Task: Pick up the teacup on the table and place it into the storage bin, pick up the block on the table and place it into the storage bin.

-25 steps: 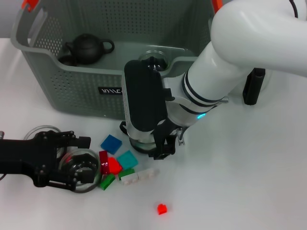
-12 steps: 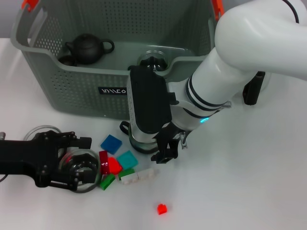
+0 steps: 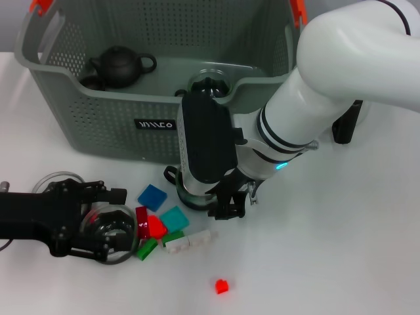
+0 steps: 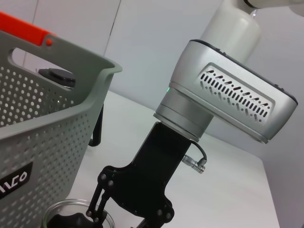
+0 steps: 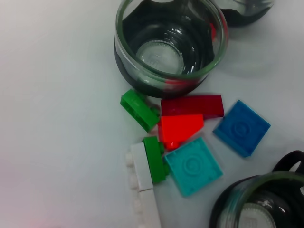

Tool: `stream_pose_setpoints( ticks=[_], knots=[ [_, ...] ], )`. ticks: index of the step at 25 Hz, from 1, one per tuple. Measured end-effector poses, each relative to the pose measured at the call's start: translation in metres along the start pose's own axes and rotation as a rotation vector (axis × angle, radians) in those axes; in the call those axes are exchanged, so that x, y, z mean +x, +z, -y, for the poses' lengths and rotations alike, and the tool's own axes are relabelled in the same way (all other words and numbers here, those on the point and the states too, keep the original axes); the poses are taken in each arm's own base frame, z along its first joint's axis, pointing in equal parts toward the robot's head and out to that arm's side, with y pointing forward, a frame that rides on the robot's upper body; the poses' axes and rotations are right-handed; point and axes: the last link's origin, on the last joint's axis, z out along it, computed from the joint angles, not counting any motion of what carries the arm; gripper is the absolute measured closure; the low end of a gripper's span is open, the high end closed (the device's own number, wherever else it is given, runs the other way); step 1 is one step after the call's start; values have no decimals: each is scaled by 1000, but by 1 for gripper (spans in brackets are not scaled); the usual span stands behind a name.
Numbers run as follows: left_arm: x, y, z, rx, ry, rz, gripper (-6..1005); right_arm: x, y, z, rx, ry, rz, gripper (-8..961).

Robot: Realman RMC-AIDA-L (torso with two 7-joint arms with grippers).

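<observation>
Held above table at far left, left gripper (image 3: 98, 226) sits over glass teacup (image 3: 111, 233); finger spread cannot be told. Just right of it, loose blocks: dark red (image 3: 141, 222), orange-red (image 3: 156, 226), green (image 3: 147, 249), blue (image 3: 152, 196), teal (image 3: 174, 218), white (image 3: 197, 239); small red block (image 3: 222, 286) lies apart, nearer camera. Right gripper (image 3: 226, 203) hangs over second glass cup (image 3: 187, 193), beside blocks; jaws partly open; whether they are moving cannot be told. Storage bin (image 3: 98, 121) behind holds black teapot (image 3: 120, 67).

The right gripper (image 3: 223, 209) hides most of a glass teacup (image 3: 187, 195).
</observation>
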Motion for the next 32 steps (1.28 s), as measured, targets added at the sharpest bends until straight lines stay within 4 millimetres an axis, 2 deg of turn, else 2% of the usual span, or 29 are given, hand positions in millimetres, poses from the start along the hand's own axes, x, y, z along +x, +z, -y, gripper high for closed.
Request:
stream_pose_setpoints(
  ticks=[11, 17, 20, 24, 32],
  knots=[
    [0, 0, 0, 5, -1, -1, 52, -2, -3, -1, -21, 7, -8, 766],
    [-1, -1, 0, 6, -1, -1, 52, -6, -9, -5, -64, 20, 10, 897],
    [-1, -1, -1, 1, -1, -1, 52, -11, -16, -10, -99, 19, 25, 897],
    [-1, -2, -2, -6, -1, -1, 52, -22, -40, -14, -163, 31, 80, 897],
    [1, -9, -4, -15, 1, 4, 52, -44, -116, -1, -186, 91, 304, 896]
  ],
)
